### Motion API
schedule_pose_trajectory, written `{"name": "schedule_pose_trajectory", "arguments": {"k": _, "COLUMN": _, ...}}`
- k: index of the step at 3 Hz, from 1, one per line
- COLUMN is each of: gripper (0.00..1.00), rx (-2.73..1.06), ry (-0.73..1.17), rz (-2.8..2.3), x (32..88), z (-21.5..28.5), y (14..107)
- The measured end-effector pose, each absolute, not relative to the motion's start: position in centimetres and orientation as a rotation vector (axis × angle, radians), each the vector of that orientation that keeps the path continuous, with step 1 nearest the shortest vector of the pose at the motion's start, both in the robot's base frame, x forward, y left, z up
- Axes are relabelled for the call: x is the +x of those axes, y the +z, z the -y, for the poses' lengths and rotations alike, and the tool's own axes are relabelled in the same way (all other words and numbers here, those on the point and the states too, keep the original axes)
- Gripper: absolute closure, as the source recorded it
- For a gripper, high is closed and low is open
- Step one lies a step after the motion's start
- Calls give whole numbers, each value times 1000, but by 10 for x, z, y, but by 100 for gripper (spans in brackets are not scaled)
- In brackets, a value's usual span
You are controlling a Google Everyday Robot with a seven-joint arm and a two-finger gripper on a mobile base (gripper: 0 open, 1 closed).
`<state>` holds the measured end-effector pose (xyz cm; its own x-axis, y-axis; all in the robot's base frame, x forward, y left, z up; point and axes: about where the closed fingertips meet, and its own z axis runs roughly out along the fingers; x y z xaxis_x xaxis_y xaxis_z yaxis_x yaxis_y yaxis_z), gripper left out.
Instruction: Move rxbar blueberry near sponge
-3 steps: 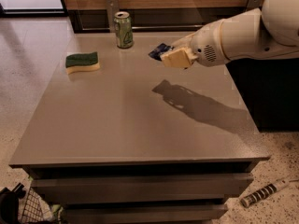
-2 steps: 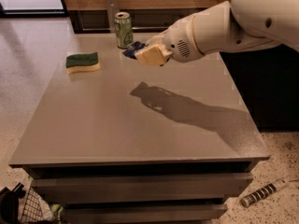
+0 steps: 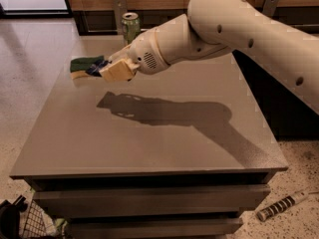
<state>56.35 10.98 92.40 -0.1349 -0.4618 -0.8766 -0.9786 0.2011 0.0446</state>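
Observation:
My gripper (image 3: 108, 69) hangs above the far left part of the grey table (image 3: 149, 133), shut on the rxbar blueberry (image 3: 96, 67), whose dark blue wrapper end sticks out to the left of the cream fingers (image 3: 118, 70). The sponge (image 3: 80, 66), dark green on top with a pale yellow underside, lies on the table just behind and left of the bar; the bar and gripper hide its right end. I cannot tell whether the bar touches the sponge.
A green soda can (image 3: 131, 26) stands at the far edge of the table, behind my arm (image 3: 239, 29). A wire basket (image 3: 30, 223) sits on the floor at the lower left, and a striped stick-like object (image 3: 281, 205) lies on the floor at the lower right.
My arm has swept left across the far side of the table, carrying the rxbar blueberry from near the can to right beside the sponge.

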Motion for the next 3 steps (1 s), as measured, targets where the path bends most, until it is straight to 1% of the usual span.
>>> {"name": "schedule_pose_trajectory", "arguments": {"k": 2, "gripper": 100, "rx": -1562, "ry": 1024, "rz": -1494, "x": 572, "z": -184, "y": 910}}
{"name": "schedule_pose_trajectory", "arguments": {"k": 3, "gripper": 100, "rx": -1614, "ry": 1035, "rz": -1428, "x": 577, "z": -205, "y": 907}}
